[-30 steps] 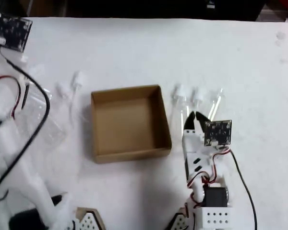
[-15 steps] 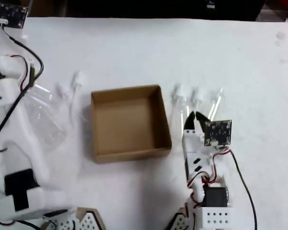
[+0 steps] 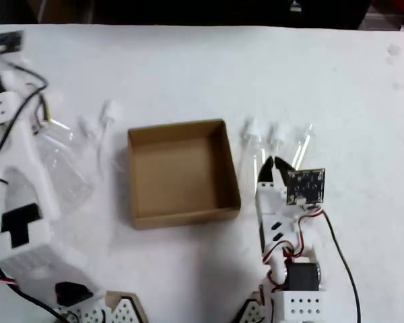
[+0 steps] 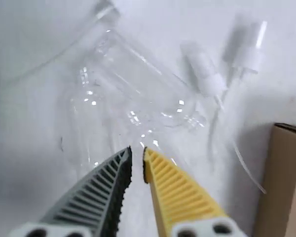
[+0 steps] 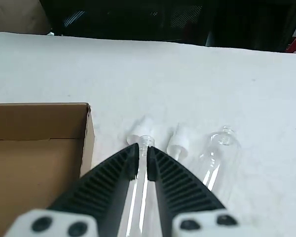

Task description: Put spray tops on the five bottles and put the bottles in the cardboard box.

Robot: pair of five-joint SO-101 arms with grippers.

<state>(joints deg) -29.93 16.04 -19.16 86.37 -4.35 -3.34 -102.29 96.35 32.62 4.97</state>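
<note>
- Uncapped clear bottles [image 4: 138, 89] lie heaped left of the cardboard box [image 3: 178, 171], with two spray tops [image 4: 246, 49] loose just beside them.
- The right-hand bottles [image 5: 219, 148] and right-hand tops [image 5: 180, 138] lie in a row on the box's other side, probably one supply per arm.
- The box sits open and empty between both groups, probably so either arm can reach it.
- The left gripper [image 4: 136, 150] hangs over the heap, closed to a slit and empty.
- The right gripper [image 5: 143, 148] is likewise closed above a lying bottle and seems to hold nothing.

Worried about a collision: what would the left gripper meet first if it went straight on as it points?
Most likely the clear bottles lying clustered on the table just ahead of the left gripper; the spray tops lie off that line. Depth is unclear, so it may reach the table between them.
</note>
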